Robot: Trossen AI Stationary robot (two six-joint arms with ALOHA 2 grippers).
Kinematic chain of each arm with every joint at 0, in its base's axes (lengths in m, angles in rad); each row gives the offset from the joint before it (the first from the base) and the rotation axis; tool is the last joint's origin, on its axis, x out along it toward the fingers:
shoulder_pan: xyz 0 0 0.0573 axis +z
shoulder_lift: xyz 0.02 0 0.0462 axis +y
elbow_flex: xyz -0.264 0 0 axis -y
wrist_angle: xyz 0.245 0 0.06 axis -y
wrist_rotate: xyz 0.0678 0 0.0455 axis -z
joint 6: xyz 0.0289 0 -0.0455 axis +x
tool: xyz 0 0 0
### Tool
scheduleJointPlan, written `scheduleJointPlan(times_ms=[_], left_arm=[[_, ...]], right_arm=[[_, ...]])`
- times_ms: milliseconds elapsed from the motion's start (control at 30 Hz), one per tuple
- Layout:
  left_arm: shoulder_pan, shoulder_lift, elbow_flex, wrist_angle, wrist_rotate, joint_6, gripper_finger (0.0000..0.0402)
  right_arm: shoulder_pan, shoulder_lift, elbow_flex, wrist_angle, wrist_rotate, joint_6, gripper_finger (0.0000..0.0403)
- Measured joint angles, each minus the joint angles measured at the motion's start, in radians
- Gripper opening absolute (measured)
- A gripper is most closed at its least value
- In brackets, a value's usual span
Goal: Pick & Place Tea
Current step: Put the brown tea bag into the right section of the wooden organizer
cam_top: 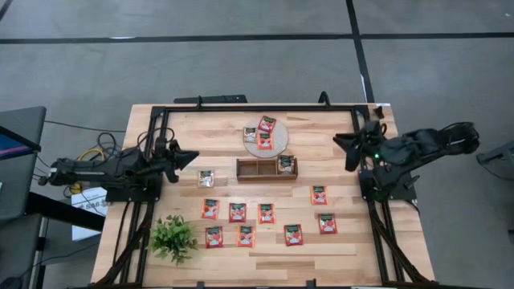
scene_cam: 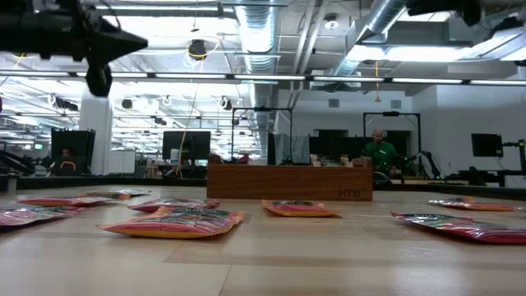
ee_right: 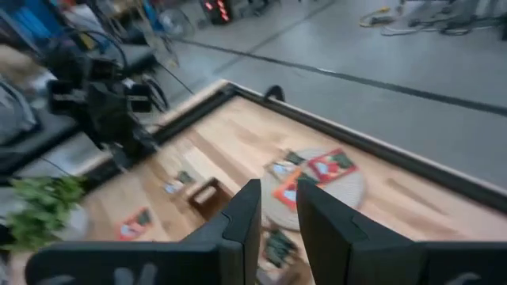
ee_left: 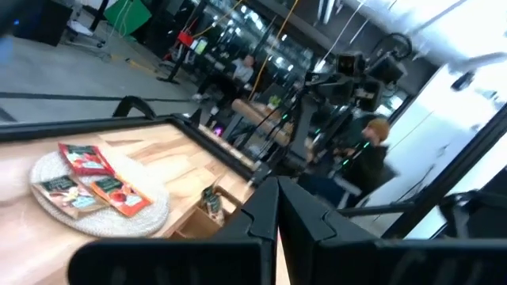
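Several red-orange tea sachets (cam_top: 267, 213) lie flat on the wooden table's near half. Three more sachets (cam_top: 265, 141) rest on the round woven mat (cam_top: 277, 147), one sachet (cam_top: 284, 164) sits in the right compartment of the wooden tray (cam_top: 257, 169), and a silvery sachet (cam_top: 206, 178) lies left of the tray. My left gripper (cam_top: 193, 156) is shut and empty, held above the table's left side and pointing toward the tray. My right gripper (cam_top: 340, 143) hangs above the table's right side, with a narrow empty gap between its fingers (ee_right: 277, 214).
A small green plant (cam_top: 173, 238) stands at the near left corner. A black frame (cam_top: 241, 108) runs along the table's far edge and both sides. Bare wood (cam_top: 337, 261) shows at the near right. People sit in the room beyond the table (scene_cam: 380, 151).
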Motion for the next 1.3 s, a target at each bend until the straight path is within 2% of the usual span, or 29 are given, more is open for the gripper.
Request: scheduleJointPlan(times_ms=[233, 367, 633, 767, 1000, 1300], left_arm=[[0.000, 0.339, 0.273, -0.144, -0.041, 0.080, 0.0000], [0.009, 0.534, 0.439, -0.288, -0.057, 0.141, 0.0000], [0.038, 0.772, 0.714, -0.848, 0.021, 0.276, 0.0000], [0.063, 0.849, 0.734, -0.959, 0.020, 0.311, 0.0000], [0.114, 0.968, 0.713, -1.014, 0.037, 0.333, 0.0000], [0.234, 0.966, 0.604, -0.915, 0.238, 0.397, 0.0000]], right_arm=[[0.025, -0.133, -0.167, 0.192, 0.020, -0.016, 0.0076], [0.048, -0.183, -0.231, 0.256, 0.019, -0.025, 0.0076], [0.097, -0.225, -0.287, 0.312, 0.018, -0.043, 0.0076], [0.099, -0.223, -0.287, 0.314, 0.017, -0.044, 0.0076], [0.098, -0.222, -0.287, 0.311, 0.014, -0.046, 0.0076], [0.098, -0.222, -0.287, 0.310, 0.013, -0.069, 0.0076]])
